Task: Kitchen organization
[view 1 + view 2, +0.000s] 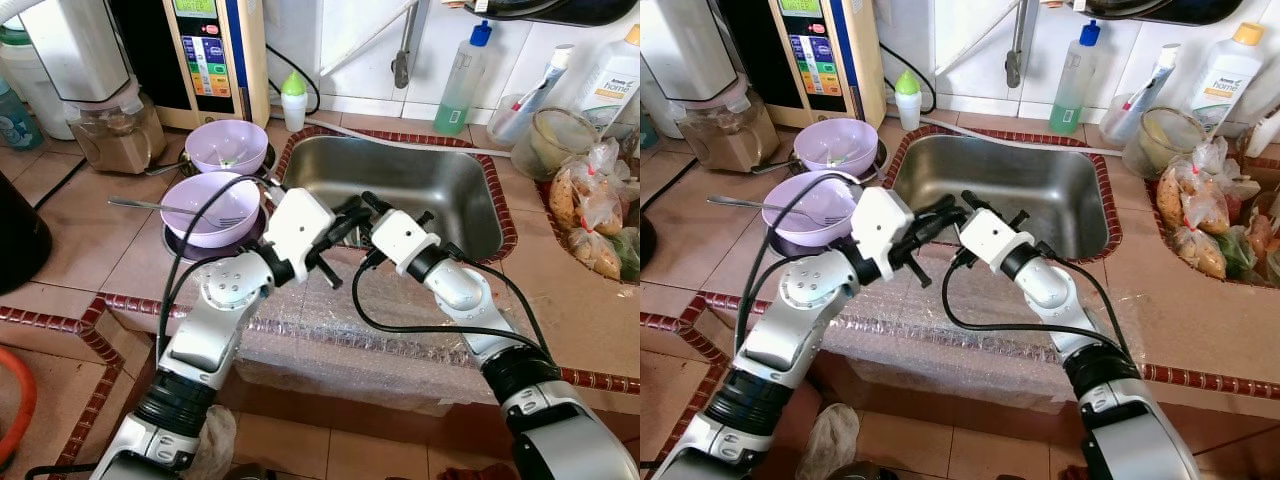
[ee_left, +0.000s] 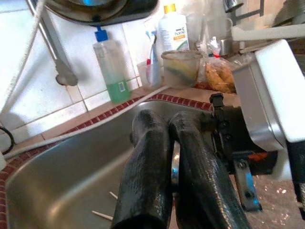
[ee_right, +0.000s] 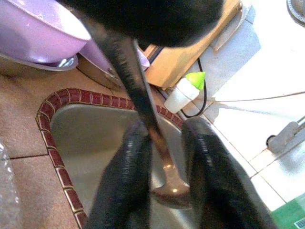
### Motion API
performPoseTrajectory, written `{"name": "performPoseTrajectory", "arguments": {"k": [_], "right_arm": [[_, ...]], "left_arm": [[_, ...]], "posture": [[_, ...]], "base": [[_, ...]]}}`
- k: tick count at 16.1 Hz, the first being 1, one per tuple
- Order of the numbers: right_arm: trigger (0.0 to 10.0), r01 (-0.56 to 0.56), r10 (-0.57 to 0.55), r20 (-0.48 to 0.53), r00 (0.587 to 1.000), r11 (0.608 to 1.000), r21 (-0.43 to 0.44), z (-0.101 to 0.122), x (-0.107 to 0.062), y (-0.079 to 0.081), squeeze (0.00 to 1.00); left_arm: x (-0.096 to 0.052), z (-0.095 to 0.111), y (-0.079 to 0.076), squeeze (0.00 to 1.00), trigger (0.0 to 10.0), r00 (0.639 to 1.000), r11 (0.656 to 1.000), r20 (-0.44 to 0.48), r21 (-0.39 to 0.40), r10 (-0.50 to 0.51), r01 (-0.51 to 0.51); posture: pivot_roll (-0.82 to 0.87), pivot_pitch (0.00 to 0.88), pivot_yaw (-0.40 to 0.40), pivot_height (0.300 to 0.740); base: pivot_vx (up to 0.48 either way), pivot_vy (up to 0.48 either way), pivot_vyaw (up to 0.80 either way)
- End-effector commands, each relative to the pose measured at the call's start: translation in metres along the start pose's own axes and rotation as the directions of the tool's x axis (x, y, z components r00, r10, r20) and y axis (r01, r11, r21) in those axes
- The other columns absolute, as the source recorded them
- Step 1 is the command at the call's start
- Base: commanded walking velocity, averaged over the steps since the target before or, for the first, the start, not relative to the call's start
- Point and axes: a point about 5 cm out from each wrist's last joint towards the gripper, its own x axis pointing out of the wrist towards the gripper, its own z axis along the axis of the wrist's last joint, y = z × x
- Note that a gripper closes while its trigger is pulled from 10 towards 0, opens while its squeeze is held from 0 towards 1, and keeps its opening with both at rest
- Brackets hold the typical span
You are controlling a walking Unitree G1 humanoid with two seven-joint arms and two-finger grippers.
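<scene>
Over the front left corner of the steel sink (image 1: 430,185), my two grippers meet tip to tip. My left gripper (image 1: 345,222) (image 2: 164,121) is shut on the handle of a metal spoon (image 3: 167,183). The spoon's bowl hangs over the basin. My right gripper (image 1: 366,206) (image 3: 169,131) is open around the spoon's handle, which lies against one finger (image 3: 126,167) while the other finger stands apart. Left of the sink sit two purple bowls (image 1: 226,146) (image 1: 208,212), the nearer one with a fork (image 1: 160,204) across it.
A sheet of bubble wrap (image 1: 330,330) covers the counter's front edge. A blender (image 1: 110,120) and a water machine (image 1: 205,55) stand at the back left. Bottles (image 1: 462,75), a plastic tub (image 1: 545,140) and bags of food (image 1: 590,215) crowd the right side.
</scene>
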Motion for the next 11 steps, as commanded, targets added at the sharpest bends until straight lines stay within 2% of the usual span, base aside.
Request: {"name": "performPoseTrajectory", "arguments": {"k": [1, 7, 11], "right_arm": [[0.0, 0.022, -0.022, 0.003, 1.000, 1.000, 0.019, -0.0012, -0.0029, -0.0034, 0.00], [0.0, 0.041, -0.041, 0.002, 0.999, 0.999, 0.025, -0.0026, -0.0058, -0.0053, 0.00], [0.0, 0.046, -0.046, 0.006, 0.999, 0.999, 0.018, -0.0015, -0.0052, -0.0065, 0.00]], "left_arm": [[-0.0046, -0.0040, 0.0028, 0.00, 10.0, 0.999, 0.999, -0.016, 0.005, 0.032, -0.031], [-0.0073, -0.0097, 0.0019, 0.00, 10.0, 0.999, 0.999, -0.035, 0.016, 0.028, -0.027], [-0.0059, -0.0108, -0.0048, 0.00, 10.0, 1.000, 1.000, -0.024, -0.012, 0.004, -0.005]], "posture": [[-0.02, 0.000, 0.010, 0.740], [-0.02, 0.000, 0.019, 0.740], [-0.03, 0.000, 0.016, 0.740]], "base": [[0.000, 0.000, 0.00], [0.000, 0.000, 0.00], [0.000, 0.000, 0.00]]}}
